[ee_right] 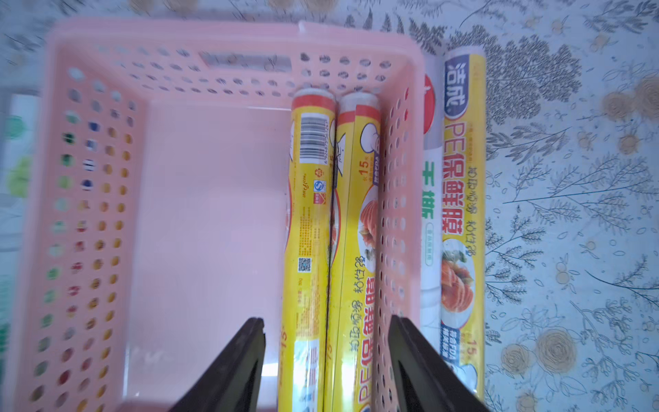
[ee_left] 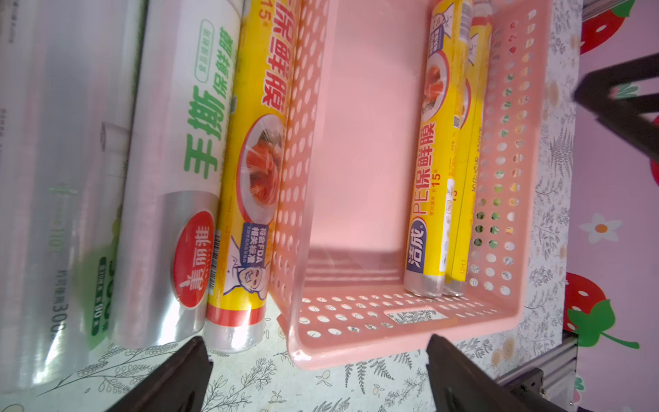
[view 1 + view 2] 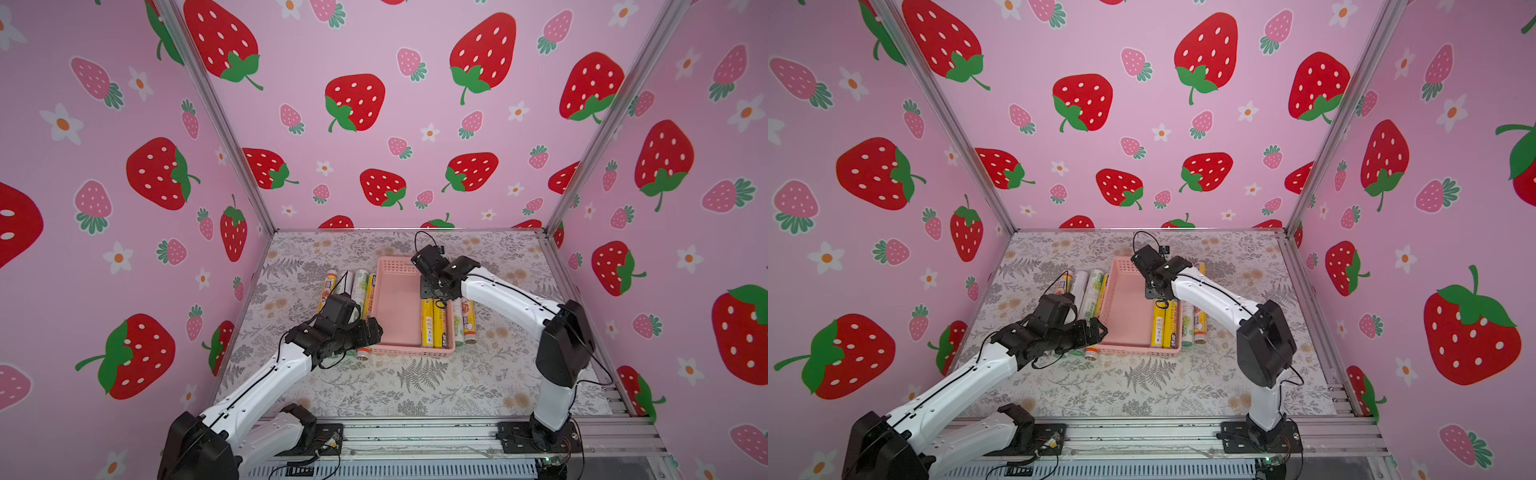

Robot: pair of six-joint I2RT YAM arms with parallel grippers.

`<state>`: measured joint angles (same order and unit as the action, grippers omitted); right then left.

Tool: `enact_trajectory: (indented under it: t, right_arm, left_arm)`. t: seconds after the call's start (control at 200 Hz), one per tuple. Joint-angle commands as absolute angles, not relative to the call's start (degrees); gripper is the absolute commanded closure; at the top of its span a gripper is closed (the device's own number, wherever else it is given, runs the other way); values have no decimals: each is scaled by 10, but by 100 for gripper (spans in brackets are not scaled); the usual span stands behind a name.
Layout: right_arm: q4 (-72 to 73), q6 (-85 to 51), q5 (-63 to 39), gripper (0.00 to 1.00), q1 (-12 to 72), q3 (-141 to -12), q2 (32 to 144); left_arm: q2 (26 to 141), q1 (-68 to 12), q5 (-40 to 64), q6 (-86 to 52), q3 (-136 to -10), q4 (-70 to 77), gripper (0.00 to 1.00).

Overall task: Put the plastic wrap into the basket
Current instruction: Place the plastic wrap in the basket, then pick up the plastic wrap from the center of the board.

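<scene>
Basket (image 3: 392, 264), centre of tabletop (image 3: 415, 386): two yellow rolls (image 3: 434, 322) inside, against its right wall. Still outside: left row (image 2: 178, 178) just beside left tool (image 2: 317, 342), jaws wide apart, empty; right pair (image 1: 463, 214) nearer right tool (image 1: 326, 321), jaws apart, gripping nothing. Long axes all parallel to the basket's long side. Left row's count obscured by left arm (image 3: 257, 386).

Floral-print table cover (image 3: 415, 386) lies beneath strawberry-patterned pink walls (image 3: 374, 104).
</scene>
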<state>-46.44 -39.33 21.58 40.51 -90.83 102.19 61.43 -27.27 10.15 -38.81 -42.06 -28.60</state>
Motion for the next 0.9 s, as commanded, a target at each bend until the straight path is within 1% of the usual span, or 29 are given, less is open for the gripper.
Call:
enact_trajectory:
  t: [0.0,0.075,0.17,0.225,0.31,0.415,0.445,0.595,0.895]
  right_arm:
    - [-474,-396,205,39,373,-844,941]
    - [-467,-395,198,39,343,-776,891]
    - [-452,-380,139,40,293,-697,849]
    - [-420,-365,112,40,274,-659,836]
    - [-390,-344,62,40,258,-618,836]
    - [-353,-327,18,40,246,-599,863]
    - [-348,-322,10,40,242,-599,876]
    - [-335,-316,20,40,231,-607,917]
    - [-324,-317,51,40,216,-614,964]
  left_arm:
    - [626,-275,128,-381,-459,-304,0]
    - [631,-281,129,-384,-468,-308,0]
    - [634,-289,129,-388,-478,-310,0]
    - [635,-292,122,-392,-482,-309,0]
    - [635,-293,107,-401,-483,-300,0]
    - [636,-292,82,-407,-486,-294,0]
    - [634,-292,58,-408,-486,-295,0]
    - [638,-285,31,-401,-498,-306,1]
    - [669,-278,34,-395,-516,-309,0]
